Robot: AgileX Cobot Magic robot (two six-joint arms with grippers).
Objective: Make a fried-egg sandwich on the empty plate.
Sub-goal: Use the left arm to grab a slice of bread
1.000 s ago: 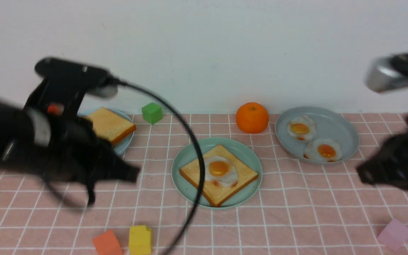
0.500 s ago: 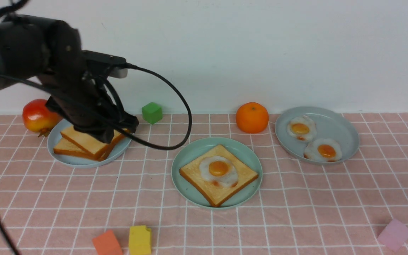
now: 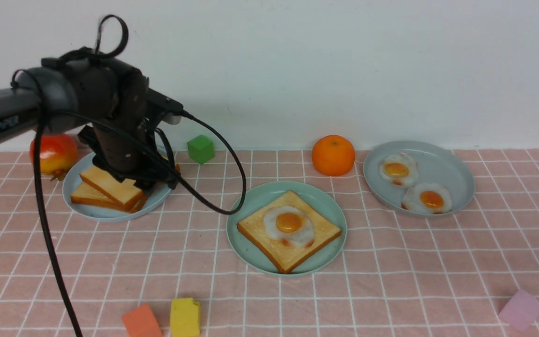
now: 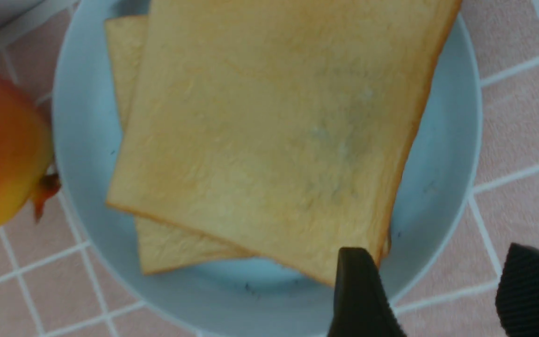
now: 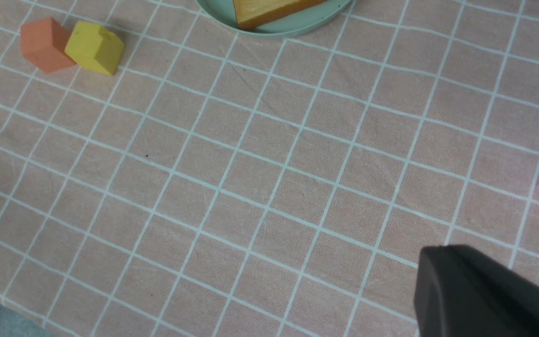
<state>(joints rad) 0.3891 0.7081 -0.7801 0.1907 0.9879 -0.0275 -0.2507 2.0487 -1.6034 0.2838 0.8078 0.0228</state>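
Lying nearest, to the front left of the green plate (image 3: 246,210), an orange block (image 3: 142,321) and a yellow block (image 3: 185,317) sit side by side, touching. Far to the plate's front right is a pink block (image 3: 521,309), and just beside it the right gripper (image 5: 442,276), closed up with nothing in it.

On the green plate itself rests the sandwich (image 3: 269,236), so far one toast slice with a fried egg (image 3: 289,223) on top.

Behind and to the left of the green plate is a pale blue plate (image 3: 105,213) with two stacked toast slices (image 4: 269,131). The left gripper (image 4: 438,281) hangs over it, its fingers (image 4: 358,290) spread wide. One is over a corner of the top slice and the other is out past the slice's edge, with nothing gripped. Whether that finger touches the toast I cannot tell.

Behind and to the right of the green plate, a grey plate (image 3: 447,168) carries two more eggs (image 3: 396,169). Farthest back stand an orange (image 3: 333,155), a green cube (image 3: 201,149) and, far left, a red fruit (image 3: 47,153).
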